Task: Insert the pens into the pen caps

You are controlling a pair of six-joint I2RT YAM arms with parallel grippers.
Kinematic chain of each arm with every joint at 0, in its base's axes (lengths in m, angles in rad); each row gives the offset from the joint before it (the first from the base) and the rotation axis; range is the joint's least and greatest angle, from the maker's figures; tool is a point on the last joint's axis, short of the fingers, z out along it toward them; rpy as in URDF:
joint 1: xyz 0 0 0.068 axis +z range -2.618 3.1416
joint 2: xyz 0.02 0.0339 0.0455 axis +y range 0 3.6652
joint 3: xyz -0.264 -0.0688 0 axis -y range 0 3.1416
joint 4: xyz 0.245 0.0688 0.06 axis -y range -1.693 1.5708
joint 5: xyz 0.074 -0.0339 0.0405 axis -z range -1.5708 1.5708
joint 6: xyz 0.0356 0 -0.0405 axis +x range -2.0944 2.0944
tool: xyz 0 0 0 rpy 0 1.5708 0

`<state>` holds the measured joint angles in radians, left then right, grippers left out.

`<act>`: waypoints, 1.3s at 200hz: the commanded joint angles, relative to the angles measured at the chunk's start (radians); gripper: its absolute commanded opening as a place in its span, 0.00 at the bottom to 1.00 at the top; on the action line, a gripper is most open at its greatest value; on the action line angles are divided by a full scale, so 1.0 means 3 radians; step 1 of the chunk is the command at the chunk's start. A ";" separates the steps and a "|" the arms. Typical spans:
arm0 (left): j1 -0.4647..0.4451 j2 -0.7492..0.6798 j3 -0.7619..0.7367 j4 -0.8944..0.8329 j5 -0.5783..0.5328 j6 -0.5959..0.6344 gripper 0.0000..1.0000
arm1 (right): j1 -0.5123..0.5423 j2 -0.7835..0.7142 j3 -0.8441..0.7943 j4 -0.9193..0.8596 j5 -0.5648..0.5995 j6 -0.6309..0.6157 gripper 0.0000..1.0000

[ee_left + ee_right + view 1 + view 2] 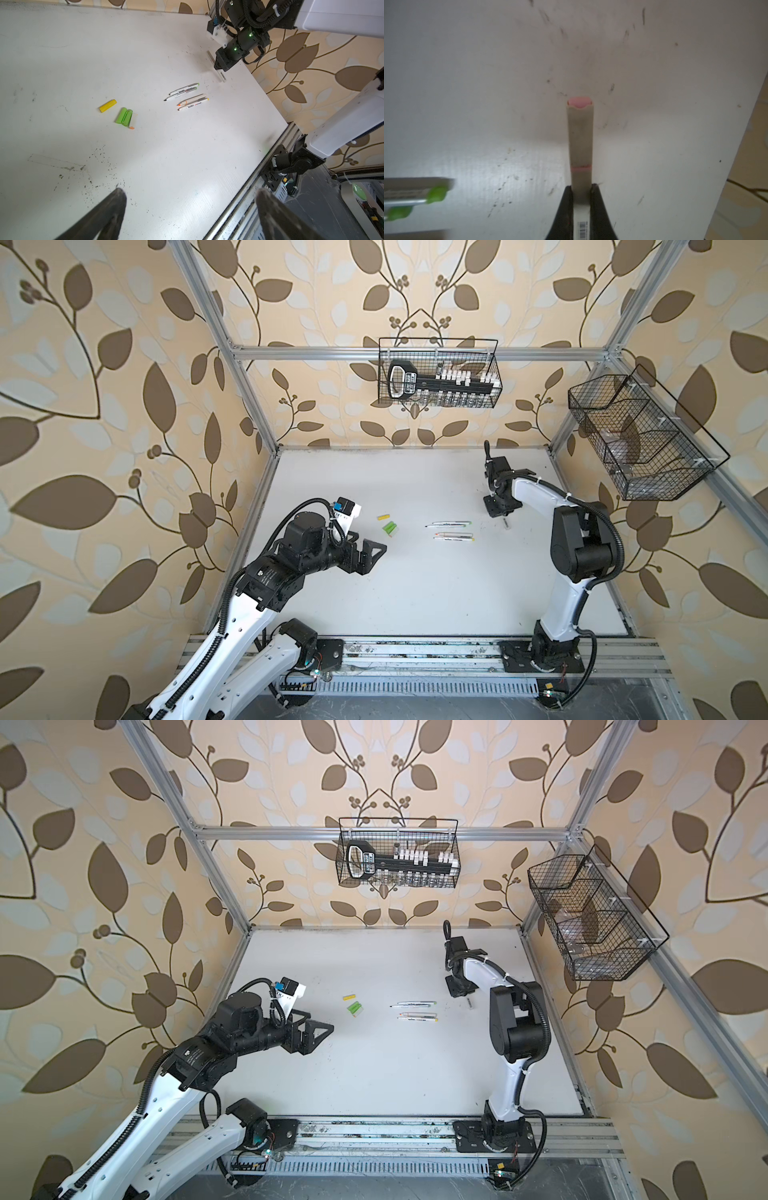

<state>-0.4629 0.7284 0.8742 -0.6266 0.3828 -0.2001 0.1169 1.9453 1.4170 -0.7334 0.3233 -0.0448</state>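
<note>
Left gripper (190,192) is nearest, over the front-left of the desk (415,593), jaws spread wide, nothing in them. Just beyond it are the caps: yellow cap (384,516), then two green caps (390,528) touching side by side, w/ what looks like a pale cap (134,116) against them, hard to make out. Mid-desk, four uncapped pens (185,89) lie in two tight pairs.

Right gripper (582,188) is clenched on a fifth pen (580,141), pale w/ a pink end, near the right edge. Can't tell if it's on the desk or just above. It looks capped already, prob. being parked.

Step, as I judge it: one done, four to go. Nxt: let go, then a pen for one gripper and a matching cap for the other. The pairs touch, so there's little room for a gripper; the front half of the desk is free for mating. The right edge is close to the fifth pen, so it could roll off.
</note>
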 commanded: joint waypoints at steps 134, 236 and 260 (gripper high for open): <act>0.0025 0.0322 0.0123 0.0110 -0.0402 -0.0148 0.99 | 0.0084 -0.0311 -0.0112 0.0091 -0.0346 -0.0099 0.51; 0.0076 0.0567 -0.0041 0.0195 -0.1968 -0.0952 0.99 | 0.1491 -0.0983 -0.0984 0.1113 -0.1489 0.0109 0.73; 0.0197 0.0478 -0.0066 0.0093 -0.2080 -0.0977 0.99 | 0.1686 -0.0759 -0.0921 0.1417 -0.1709 0.0177 0.74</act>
<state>-0.4393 0.9039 0.8635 -0.5747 -0.1261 -0.4431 0.5884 1.6539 1.1351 -0.4271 -0.0925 -0.0170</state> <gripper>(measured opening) 0.988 0.736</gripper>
